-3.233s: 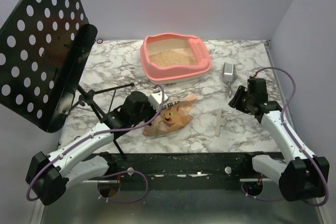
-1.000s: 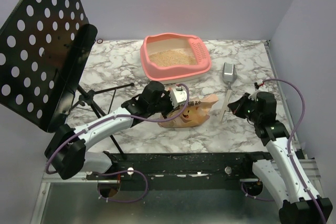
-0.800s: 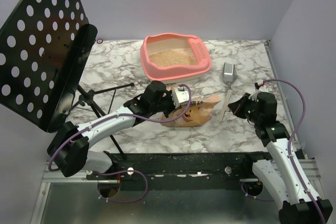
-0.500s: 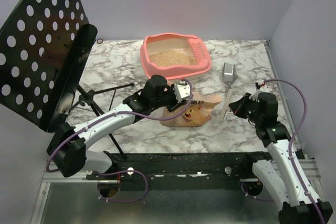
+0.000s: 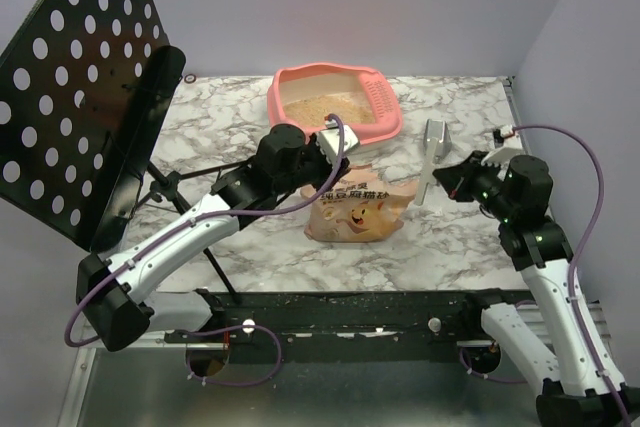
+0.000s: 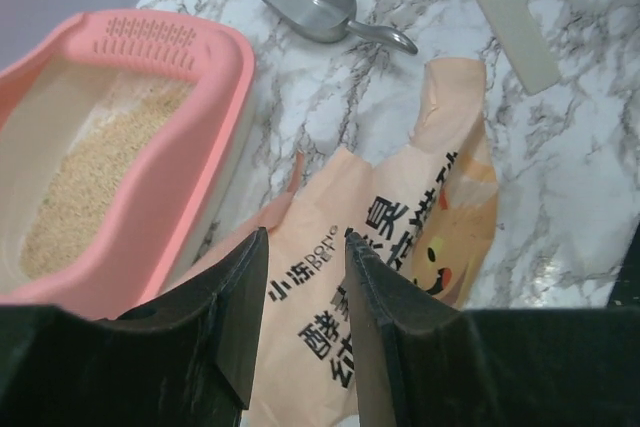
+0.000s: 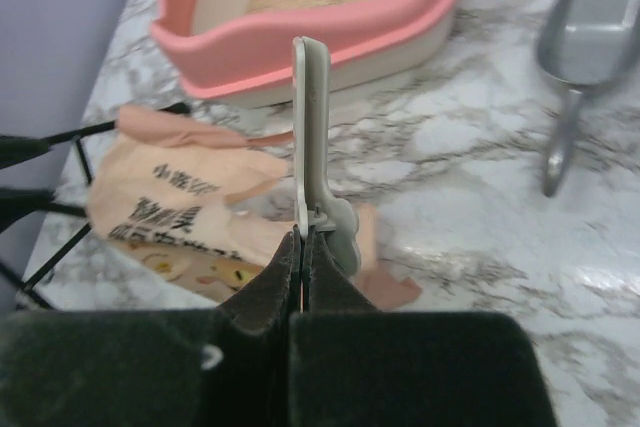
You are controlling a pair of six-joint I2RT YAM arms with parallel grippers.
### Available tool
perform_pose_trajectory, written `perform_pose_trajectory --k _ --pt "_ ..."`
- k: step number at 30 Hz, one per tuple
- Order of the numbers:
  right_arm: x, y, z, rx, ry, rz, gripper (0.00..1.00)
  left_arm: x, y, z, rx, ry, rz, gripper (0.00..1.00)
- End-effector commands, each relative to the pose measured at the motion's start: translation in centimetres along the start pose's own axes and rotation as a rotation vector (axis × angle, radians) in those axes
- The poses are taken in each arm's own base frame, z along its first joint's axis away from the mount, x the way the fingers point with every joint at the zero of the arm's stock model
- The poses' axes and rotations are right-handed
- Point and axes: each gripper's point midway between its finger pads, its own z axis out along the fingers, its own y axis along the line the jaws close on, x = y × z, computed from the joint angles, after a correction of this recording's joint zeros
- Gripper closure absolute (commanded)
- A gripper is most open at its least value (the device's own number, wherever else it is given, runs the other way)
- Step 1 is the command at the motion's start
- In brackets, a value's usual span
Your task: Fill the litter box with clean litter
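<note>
Two claws are at work, and the next move depends on the left claw [image 6: 302, 247]. Its fingers [image 6: 238, 317] stand a little apart, with nothing between them, and the tan paper bag with dark print and a cartoon face [image 5: 355, 212] is beyond their tips. The bag stands up on the white marble desk [image 5: 220, 117], but it is not pinched. The pink plastic litter box with the high rim [image 5: 276, 99] lies directly behind the bag, on the side far from the arm bases. In the left wrist view it is up and to the left of the fingers. Its near wall is just beside the bag, and I cannot tell if they touch. The long axis of the box runs across the desk from left to right, with the slotted end toward the right. Some fine tan sandy litter [image 5: 325, 105] lies inside as a thin layer, so the filling seems only partly done. The left arm is clearly the nearer one to the box, so I think the bag must go forward and up over the near rim, then tip. The right claw [image 7: 303, 237] is closed tight on a flat pale grey plastic strip [image 7: 310, 127], which it holds on edge to the right of the bag. The small silver metal scoop [image 6: 310, 7] lies apart on the desk.
</note>
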Motion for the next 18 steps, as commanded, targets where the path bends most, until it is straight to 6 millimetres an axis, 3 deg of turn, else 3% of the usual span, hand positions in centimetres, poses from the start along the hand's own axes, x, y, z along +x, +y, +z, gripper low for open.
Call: perform_pose_trajectory --k 1,4,8,11,18 --pt "-1.6 7.4 -1.0 -0.342 0.001 -0.115 1.00 0.2 -1.4 -1.2 0.003 -0.001 -0.245 0.56" --pt "-2.1 11.2 -2.1 -0.506 0.012 -0.158 1.00 -0.6 -1.4 -1.6 0.018 -0.032 -0.387 0.57" --pt "-2.4 14.2 -2.7 -0.622 0.045 -0.194 1.00 -3.3 -2.2 -2.4 0.192 -0.165 -0.575 0.62" --pt "-2.3 16.0 -2.9 -0.702 0.065 -0.206 1.00 -5.0 -1.7 -3.7 0.281 -0.310 -0.679 0.62" --pt "-1.7 17.4 -1.7 -0.732 0.080 -0.205 1.00 -6.8 -2.5 -6.0 0.451 -0.440 -0.736 0.62"
